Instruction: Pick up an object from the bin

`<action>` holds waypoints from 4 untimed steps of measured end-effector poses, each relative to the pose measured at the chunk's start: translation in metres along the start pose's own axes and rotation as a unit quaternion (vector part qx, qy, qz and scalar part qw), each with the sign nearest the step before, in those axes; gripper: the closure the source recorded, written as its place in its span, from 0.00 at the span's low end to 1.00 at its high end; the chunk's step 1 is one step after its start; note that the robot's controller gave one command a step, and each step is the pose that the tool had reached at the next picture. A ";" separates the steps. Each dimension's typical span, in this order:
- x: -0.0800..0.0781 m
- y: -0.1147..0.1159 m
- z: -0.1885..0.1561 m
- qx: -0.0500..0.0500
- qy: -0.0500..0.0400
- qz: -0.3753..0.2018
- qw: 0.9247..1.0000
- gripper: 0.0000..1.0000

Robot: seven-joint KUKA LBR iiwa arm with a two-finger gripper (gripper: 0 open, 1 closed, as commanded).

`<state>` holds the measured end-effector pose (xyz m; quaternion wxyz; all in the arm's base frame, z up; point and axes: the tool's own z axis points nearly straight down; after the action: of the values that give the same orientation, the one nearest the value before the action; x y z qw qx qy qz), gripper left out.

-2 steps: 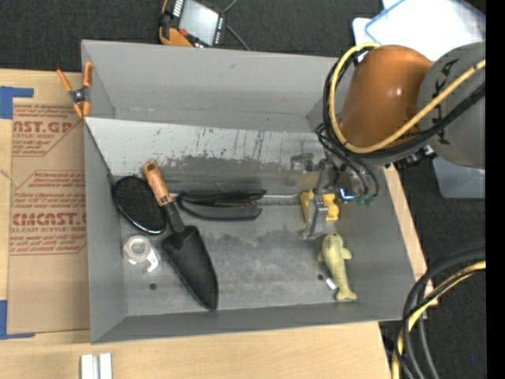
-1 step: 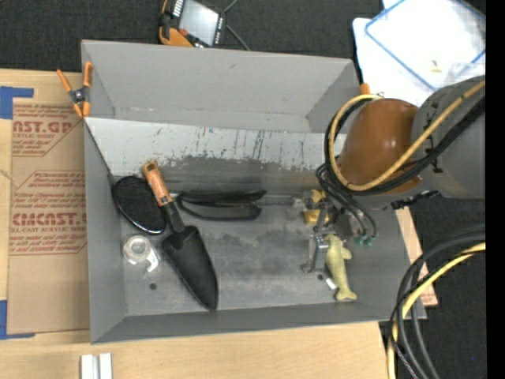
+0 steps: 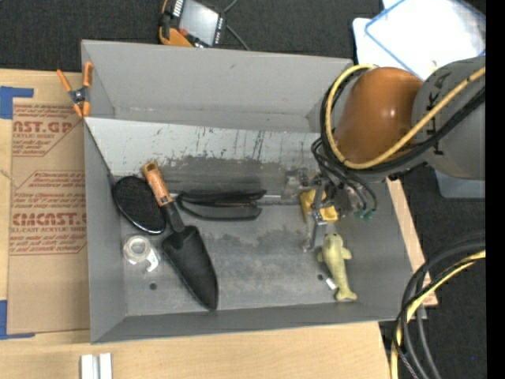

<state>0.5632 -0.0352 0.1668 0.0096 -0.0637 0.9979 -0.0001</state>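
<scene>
My gripper (image 3: 316, 212) hangs low over the right part of the bin, under the orange dome of the wrist. Just below and right of it lies a pale yellow toy fish (image 3: 338, 268), its head end close to the gripper's lower tip; I cannot tell if they touch. To the gripper's left lies a long black tool (image 3: 221, 204), whose thin metal shaft points toward the gripper and ends beside it.
A black trowel (image 3: 189, 260) with an orange handle lies slanted at the left. Beside it are a black oval brush (image 3: 137, 204) and a small clear tape roll (image 3: 138, 250). The bin's right wall is close behind the gripper.
</scene>
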 end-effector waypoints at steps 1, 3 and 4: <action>0.053 -0.029 0.080 0.000 0.003 -0.123 0.992 0.00; 0.058 -0.024 0.097 -0.002 0.006 -0.082 0.997 0.00; 0.055 -0.044 0.002 0.001 -0.007 -0.039 0.999 1.00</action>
<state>0.5147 -0.0855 0.1642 0.0162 -0.1030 0.9945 -0.0014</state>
